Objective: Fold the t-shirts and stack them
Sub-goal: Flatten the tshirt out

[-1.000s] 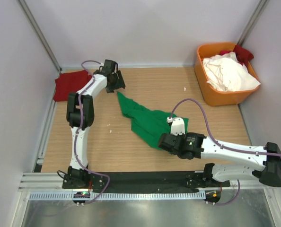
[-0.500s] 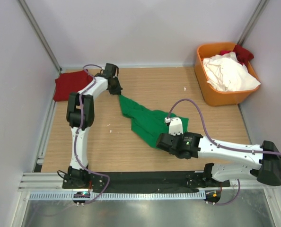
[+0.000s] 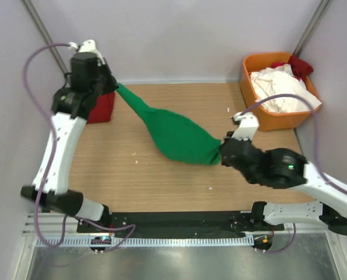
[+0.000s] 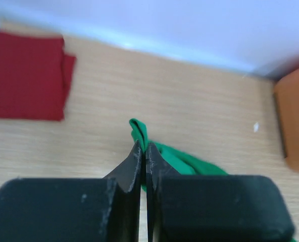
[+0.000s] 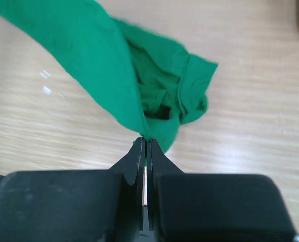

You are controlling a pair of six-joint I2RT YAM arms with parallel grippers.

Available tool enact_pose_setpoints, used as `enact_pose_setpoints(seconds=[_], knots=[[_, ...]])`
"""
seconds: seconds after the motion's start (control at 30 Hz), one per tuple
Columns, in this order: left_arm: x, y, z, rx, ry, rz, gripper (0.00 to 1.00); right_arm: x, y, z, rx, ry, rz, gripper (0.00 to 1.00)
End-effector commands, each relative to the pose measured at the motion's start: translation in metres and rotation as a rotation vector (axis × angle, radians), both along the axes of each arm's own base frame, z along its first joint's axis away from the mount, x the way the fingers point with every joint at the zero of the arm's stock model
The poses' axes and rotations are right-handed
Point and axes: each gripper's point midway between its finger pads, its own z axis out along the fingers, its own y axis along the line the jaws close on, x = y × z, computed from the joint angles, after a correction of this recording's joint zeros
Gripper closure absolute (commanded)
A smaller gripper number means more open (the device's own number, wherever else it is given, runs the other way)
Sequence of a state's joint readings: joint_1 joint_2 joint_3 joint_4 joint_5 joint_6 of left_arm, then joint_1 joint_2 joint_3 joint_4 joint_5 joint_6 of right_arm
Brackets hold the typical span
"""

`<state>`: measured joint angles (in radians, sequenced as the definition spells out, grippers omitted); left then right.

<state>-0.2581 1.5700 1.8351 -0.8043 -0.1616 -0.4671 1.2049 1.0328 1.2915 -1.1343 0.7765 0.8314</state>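
Top external view, stock of the fold-and-stack job. Item one: green t-shirt (image 3: 176,135), one count, unfolded, slung as a long bunched band over the tabletop (image 3: 162,186) beside the orange bin (image 3: 250,111), on the bin's side nearer the middle of the tabletop. Its far end is pinched in the left hand (image 3: 112,87), fingers closed flat on a thin fold of the cloth (the left wrist view shows the jaws pressed together with green fabric rising from the tips). Its near end is clamped in the right hand (image 3: 223,153), likewise closed on a gathered edge, close to the bin's near corner. Item two: dark red t-shirt (image 3: 100,108), one count, lying folded flat at the wall opposite the bin, so it reads as the finished start of the stack. Item three: white t-shirts (image 3: 281,90), heaped loose inside the bin; the number of pieces cannot be told from the crumpled pile. Item four: red t-shirt (image 3: 299,64), one piece showing at the bin's far corner, also unfolded. Hands: two, both occupied by the green shirt. Bins: one. Judged progress: one shirt done, the green one only at the spreading stage with no fold made yet, and the bin's contents all left to fold and stack, so well under half complete.
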Motion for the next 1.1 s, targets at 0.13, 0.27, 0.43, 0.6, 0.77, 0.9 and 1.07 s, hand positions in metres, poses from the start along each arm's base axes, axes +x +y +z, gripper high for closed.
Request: enact_pose_setpoints(seconds=[0.13, 0.27, 0.43, 0.6, 0.77, 0.9, 1.07], knots=[[-0.147, 0.066, 0.15, 0.139, -0.347, 0.036, 1.0, -0.003, -0.069, 0.123, 0.127, -0.277, 0.013, 0.99], [-0.208, 0.072, 0.19, 0.152, -0.524, -0.047, 1.0, -0.004, -0.08, 0.153, 0.128, -0.348, 0.043, 0.99], [-0.243, 0.072, 0.195, 0.149, -0.63, -0.101, 1.0, 0.019, -0.082, 0.175, -0.023, -0.421, -0.09, 0.99], [-0.228, 0.071, 0.17, 0.131, -0.546, -0.075, 1.0, 0.047, -0.063, 0.203, -0.16, -0.497, -0.214, 0.99], [-0.228, 0.066, 0.162, 0.118, -0.523, -0.097, 1.0, 0.079, -0.073, 0.249, -0.003, -0.526, -0.218, 0.99], [-0.246, 0.071, 0.179, 0.134, -0.584, -0.106, 1.0, 0.055, -0.077, 0.28, 0.109, -0.613, -0.083, 0.99], [-0.283, 0.05, 0.204, 0.102, -0.754, -0.267, 1.0, 0.015, -0.087, 0.285, 0.214, -0.761, 0.103, 0.99]])
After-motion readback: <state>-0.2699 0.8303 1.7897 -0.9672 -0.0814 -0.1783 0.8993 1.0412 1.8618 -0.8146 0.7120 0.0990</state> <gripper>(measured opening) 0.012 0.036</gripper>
